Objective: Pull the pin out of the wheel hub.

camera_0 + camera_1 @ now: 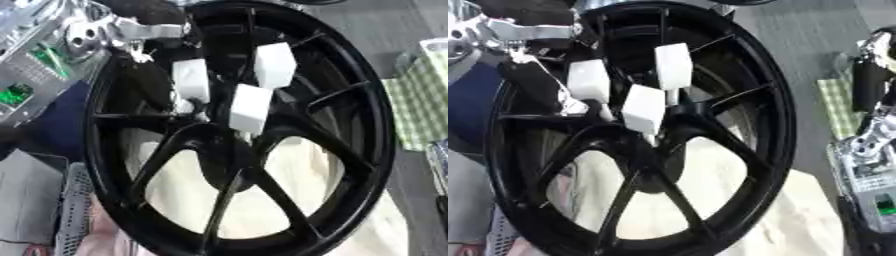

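The wheel hub (229,150) sits at the centre of a black spoked wheel (367,150) that fills most of both views. Three white block-headed pins stand in the hub region: one pin (191,80) to the upper left of the hub, one (275,65) above it and to the right, and one (251,108) nearest the hub centre, each on a thin stem that enters the black metal. The left robot hand (140,31) is at the wheel's upper left rim, just beside the upper-left pin; its silver and black parts show, but whether its fingers are spread or curled cannot be told, and no pin is seen held. The right robot hand (868,135) appears only in the right eye view, well right of the wheel rim; its fingers cannot be made out either. To do the step well, close on the block head of one pin from two opposite faces and draw straight along the stem axis, away from the hub, without side load; a tilted pull would likely bind the stem. Below the wheel, a pale surface (184,185) shows between the spokes. A green checked cloth (420,100) lies right of the rim, grey floor beyond the wheel's upper right.
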